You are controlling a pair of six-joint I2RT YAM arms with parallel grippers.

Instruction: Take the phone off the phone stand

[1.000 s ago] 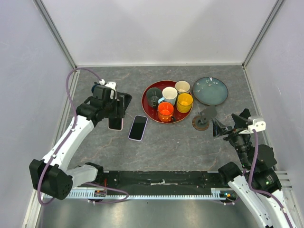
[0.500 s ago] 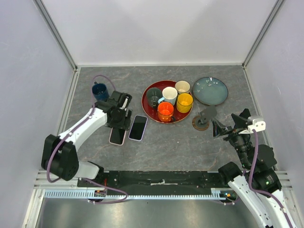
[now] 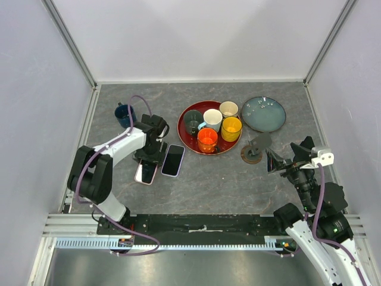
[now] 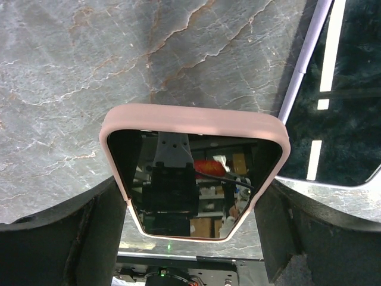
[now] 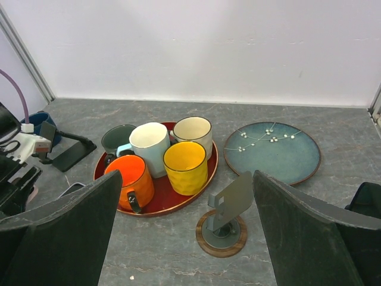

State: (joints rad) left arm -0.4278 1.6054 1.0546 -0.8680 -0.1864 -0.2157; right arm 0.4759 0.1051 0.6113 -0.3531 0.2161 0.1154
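A phone in a pink case [image 3: 146, 173] lies screen up on the grey table, left of a second phone in a lilac case [image 3: 173, 159]. My left gripper [image 3: 149, 161] is shut on the pink phone's far end. In the left wrist view the pink phone [image 4: 193, 128] sits between my fingers [image 4: 65, 238], its edges touching both; the gripper [image 4: 193, 186] holds it low over the table. An empty black phone stand [image 5: 70, 154] shows in the right wrist view; my left arm covers it from above. My right gripper [image 3: 280, 162] is open and empty, back at the right.
A red tray [image 3: 183, 128] holds several mugs. A blue plate [image 3: 263, 113] is at the back right. An empty grey stand on a wooden base [image 3: 255, 148] is in front of my right gripper [image 5: 190, 238]. A blue mug [image 3: 124, 113] stands at the back left.
My left gripper has carried the pink phone from the black stand toward the near side and down to the table beside the lilac phone. The right arm has not moved.
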